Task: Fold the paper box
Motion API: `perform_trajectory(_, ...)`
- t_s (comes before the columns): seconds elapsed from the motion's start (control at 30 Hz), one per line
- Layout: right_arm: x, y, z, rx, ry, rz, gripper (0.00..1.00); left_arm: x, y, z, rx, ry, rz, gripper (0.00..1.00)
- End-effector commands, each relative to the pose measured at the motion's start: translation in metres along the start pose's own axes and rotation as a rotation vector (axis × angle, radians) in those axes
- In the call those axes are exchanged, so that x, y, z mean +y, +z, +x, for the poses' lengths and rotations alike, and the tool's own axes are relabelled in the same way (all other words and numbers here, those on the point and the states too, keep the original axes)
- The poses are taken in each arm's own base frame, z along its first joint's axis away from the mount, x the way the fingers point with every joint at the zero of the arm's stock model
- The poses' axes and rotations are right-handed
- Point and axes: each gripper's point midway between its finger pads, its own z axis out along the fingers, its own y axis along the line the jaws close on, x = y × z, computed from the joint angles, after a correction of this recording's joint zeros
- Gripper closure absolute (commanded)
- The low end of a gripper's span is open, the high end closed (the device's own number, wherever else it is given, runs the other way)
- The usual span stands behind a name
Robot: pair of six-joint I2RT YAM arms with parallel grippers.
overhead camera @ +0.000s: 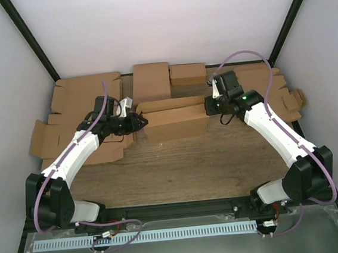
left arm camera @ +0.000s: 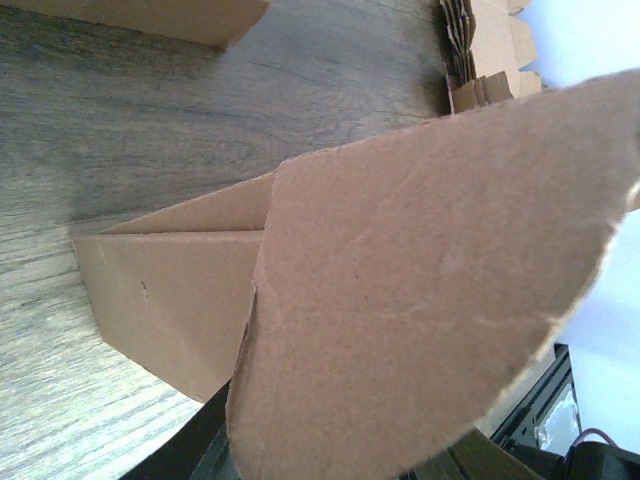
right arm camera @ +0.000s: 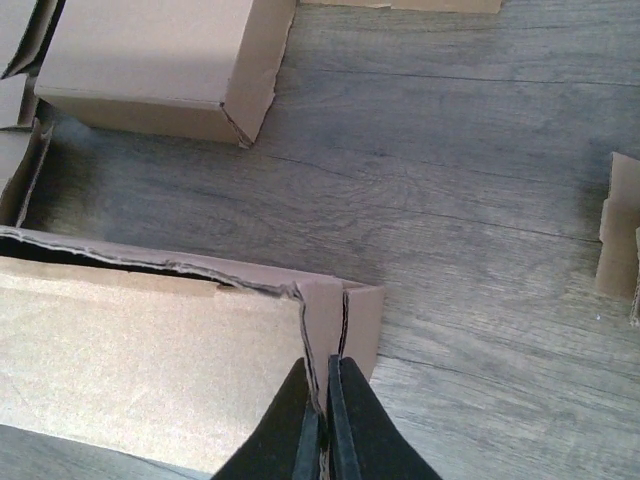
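Note:
The paper box (overhead camera: 174, 123) lies across the middle of the wooden table, partly folded. My left gripper (overhead camera: 136, 122) is at its left end. In the left wrist view a rounded flap (left arm camera: 430, 280) of the box rises from the jaws and hides them, and the box's side wall (left arm camera: 170, 300) shows behind it. My right gripper (overhead camera: 212, 105) is at the box's right end. In the right wrist view it (right arm camera: 325, 405) is shut on the upright end wall at the corner of the box (right arm camera: 150, 350), with the cardboard pinched between the black fingers (right arm camera: 360, 430).
Two folded cardboard boxes (overhead camera: 151, 80) (overhead camera: 188, 74) stand behind the paper box; one shows in the right wrist view (right arm camera: 150, 60). Flat cardboard blanks lie at the back left (overhead camera: 85, 98) and back right (overhead camera: 276, 89). A stack of blanks (left arm camera: 480, 50) shows in the left wrist view.

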Motion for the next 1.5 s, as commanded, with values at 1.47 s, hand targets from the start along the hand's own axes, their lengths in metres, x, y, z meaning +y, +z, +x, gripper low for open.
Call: perform_trajectory(1.47, 0.000, 0.019, 0.043, 0.044, 0.070, -0.016, 0.99, -0.006, -0.048, -0.022, -0.117, 0.273, -0.198, 0.56)
